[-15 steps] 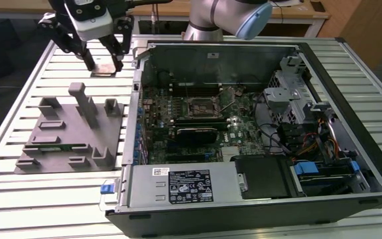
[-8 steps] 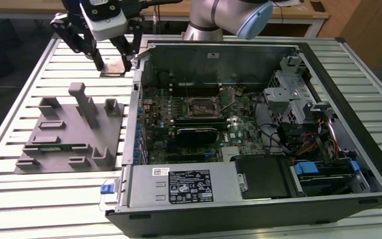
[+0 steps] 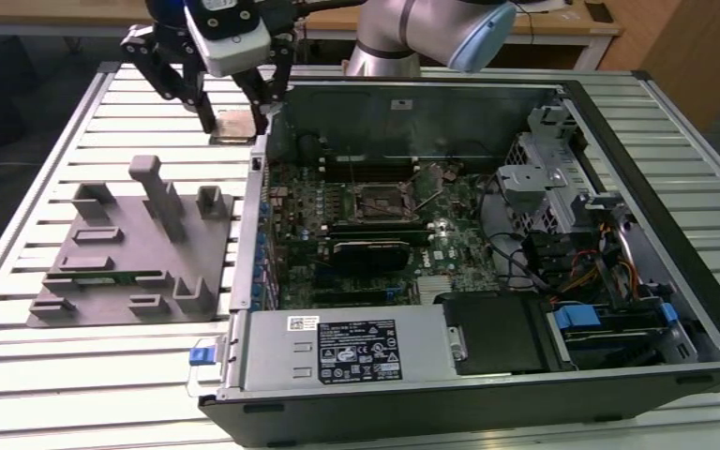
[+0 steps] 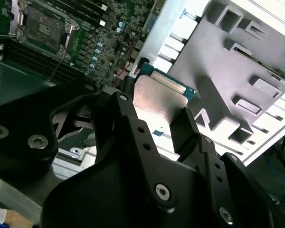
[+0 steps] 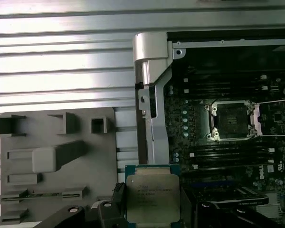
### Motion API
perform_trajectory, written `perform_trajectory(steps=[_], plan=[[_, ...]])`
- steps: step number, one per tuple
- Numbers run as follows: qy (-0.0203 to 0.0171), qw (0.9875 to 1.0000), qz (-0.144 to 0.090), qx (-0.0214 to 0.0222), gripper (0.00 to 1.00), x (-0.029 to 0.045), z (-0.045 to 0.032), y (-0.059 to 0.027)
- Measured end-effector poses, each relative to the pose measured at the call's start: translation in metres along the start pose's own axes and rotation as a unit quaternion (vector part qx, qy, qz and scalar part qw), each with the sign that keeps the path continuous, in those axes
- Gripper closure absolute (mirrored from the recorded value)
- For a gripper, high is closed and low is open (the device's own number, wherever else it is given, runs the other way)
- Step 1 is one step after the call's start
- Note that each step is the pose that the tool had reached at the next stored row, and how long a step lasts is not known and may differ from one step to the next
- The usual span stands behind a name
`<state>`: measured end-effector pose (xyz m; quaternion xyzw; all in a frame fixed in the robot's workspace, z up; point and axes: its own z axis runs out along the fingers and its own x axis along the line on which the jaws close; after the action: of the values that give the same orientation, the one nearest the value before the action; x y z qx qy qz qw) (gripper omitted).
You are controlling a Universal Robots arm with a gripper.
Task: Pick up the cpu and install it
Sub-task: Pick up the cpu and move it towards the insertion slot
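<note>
Silver, flat, square cpu w/ green rim is clamped in black gripper over ribbed metal table.

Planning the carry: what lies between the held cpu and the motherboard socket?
In the first wrist view, the case's silver side wall and a strip of motherboard lie between the cpu and the socket.

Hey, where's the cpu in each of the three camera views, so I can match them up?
Exterior view: the cpu hangs in the end effector just outside the computer case, at the exterior view's upper left.
First wrist view: silver face toward the camera, clamped, the grey fixture plate on one side and the case on the other.
Second wrist view: tilted silver plate, clamped in the black end effector.
Shared landmark: the motherboard socket.
</note>
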<state>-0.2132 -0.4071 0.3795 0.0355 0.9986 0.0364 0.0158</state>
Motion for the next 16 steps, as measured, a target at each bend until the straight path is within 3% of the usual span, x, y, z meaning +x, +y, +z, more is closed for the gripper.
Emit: perform_trajectory(steps=[16], plan=[[0.0000,1.0000,0.000,0.0000,0.45,-0.0394,0.0013,0.0028]])
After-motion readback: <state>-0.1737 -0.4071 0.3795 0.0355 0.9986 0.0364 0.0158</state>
